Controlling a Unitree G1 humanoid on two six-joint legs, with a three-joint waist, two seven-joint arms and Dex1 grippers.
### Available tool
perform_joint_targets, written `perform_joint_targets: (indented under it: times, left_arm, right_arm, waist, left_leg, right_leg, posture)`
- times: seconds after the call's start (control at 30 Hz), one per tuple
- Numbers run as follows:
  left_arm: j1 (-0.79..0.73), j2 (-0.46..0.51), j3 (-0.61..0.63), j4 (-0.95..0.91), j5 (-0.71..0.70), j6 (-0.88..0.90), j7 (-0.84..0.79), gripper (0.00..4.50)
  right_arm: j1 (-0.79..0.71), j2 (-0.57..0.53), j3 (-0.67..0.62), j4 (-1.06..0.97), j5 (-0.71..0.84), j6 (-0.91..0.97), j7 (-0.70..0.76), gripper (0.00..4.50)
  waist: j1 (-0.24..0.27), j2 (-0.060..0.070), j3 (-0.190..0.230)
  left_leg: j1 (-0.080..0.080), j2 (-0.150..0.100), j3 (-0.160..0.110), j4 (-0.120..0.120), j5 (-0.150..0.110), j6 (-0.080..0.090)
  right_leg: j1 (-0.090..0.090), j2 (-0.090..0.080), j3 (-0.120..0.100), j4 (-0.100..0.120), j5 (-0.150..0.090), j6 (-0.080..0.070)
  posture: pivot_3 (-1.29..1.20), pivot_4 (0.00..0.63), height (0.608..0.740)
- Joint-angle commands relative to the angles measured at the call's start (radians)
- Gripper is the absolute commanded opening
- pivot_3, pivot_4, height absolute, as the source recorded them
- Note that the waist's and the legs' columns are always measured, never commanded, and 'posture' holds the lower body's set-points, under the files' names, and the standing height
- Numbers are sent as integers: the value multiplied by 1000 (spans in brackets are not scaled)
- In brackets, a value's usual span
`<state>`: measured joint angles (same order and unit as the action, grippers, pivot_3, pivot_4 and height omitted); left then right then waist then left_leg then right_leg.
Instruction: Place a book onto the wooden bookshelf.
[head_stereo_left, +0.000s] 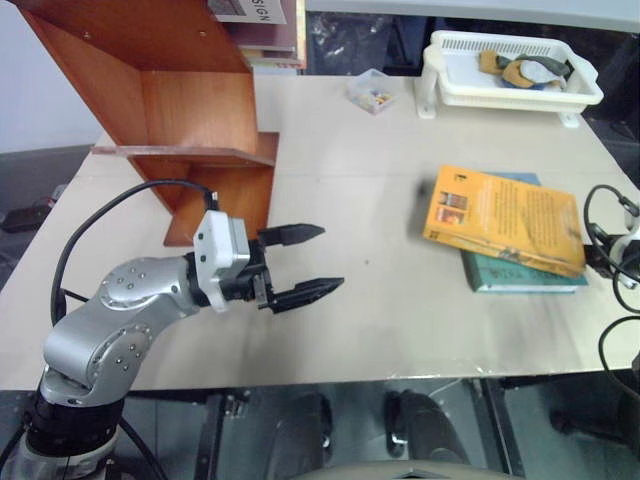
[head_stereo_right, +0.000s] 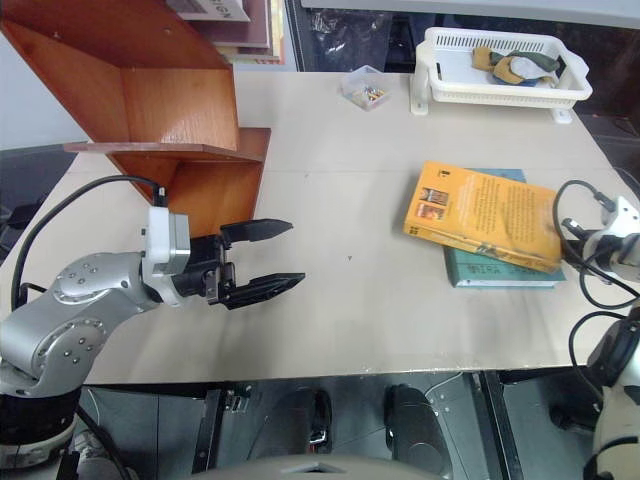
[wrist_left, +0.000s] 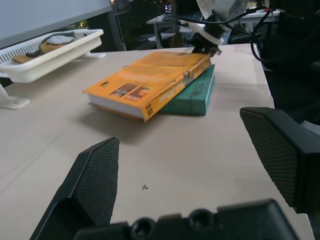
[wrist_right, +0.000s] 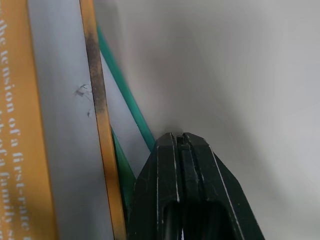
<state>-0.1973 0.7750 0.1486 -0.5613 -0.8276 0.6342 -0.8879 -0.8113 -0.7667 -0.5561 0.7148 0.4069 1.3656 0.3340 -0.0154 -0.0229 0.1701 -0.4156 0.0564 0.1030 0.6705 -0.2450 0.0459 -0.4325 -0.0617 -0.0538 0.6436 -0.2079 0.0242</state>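
The book (head_stereo_left: 505, 217) lies askew on a teal book (head_stereo_left: 520, 272) near the worktop's (head_stereo_left: 380, 300) right edge. The right gripper (wrist_right: 185, 145), fingers pressed shut and holding nothing, noses in at its outer edge beside the teal cover. I'd say it should wedge under the orange cover alone (not both). The left gripper (head_stereo_left: 305, 262) hovers with fingers spread wide, empty, just beside the bookshelf (head_stereo_left: 170, 110). Bare worktop lies between; the white basket (head_stereo_left: 510, 72) sits well back.
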Motion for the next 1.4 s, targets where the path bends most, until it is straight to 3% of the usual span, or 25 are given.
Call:
perform_joint_targets:
  times: [0.03,0.37,0.63,0.83,1.03,1.2,1.4]
  left_arm:
    - [-8,8,18,-30,-13,-3,4,4500]
    - [0,12,23,-27,-11,0,5,4500]
    - [12,10,19,-28,-6,-1,5,4500]
    - [28,10,16,-2,21,-23,-14,4500]
    - [33,14,16,24,37,-34,-34,4500]
    - [54,46,34,59,58,-45,-88,4500]
    - [123,87,91,61,68,-66,-133,4500]
  right_arm:
    - [-5,33,-20,-108,45,63,-1,113]
    - [0,274,-136,-385,67,243,-109,113]
    - [20,380,-178,-498,91,249,-176,113]
    - [215,265,-39,-895,123,170,-84,113]
    - [306,143,3,-1260,308,232,71,113]
    - [247,280,183,-1339,492,249,75,113]
    - [233,401,480,-1255,406,162,32,113]
  waist:
    - [2,0,0]
    - [2,1,0]
    - [3,1,0]
    - [6,3,1]
    - [-4,4,2]
    - [-9,4,2]
    - [1,4,2]
  left_leg:
    - [0,0,0,0,0,0]
    - [0,1,-1,0,0,0]
    - [-1,0,-1,0,0,0]
    - [-2,0,-3,-1,0,0]
    - [0,0,-2,-1,0,0]
    - [1,3,-5,-1,0,0]
    - [-1,4,-5,-1,0,-1]
  right_leg:
    - [0,0,0,0,0,0]
    - [0,0,-1,1,0,0]
    - [0,-1,-1,0,0,0]
    - [0,-1,-3,0,0,-1]
    - [0,-1,-2,0,-2,3]
    - [0,5,-2,1,-2,0]
    - [-2,4,-1,0,-1,-7]
  posture:
    - [0,150,740]
    - [0,150,740]
    - [0,150,740]
    - [0,150,740]
    - [0,150,740]
    - [0,150,740]
    - [0,150,740]
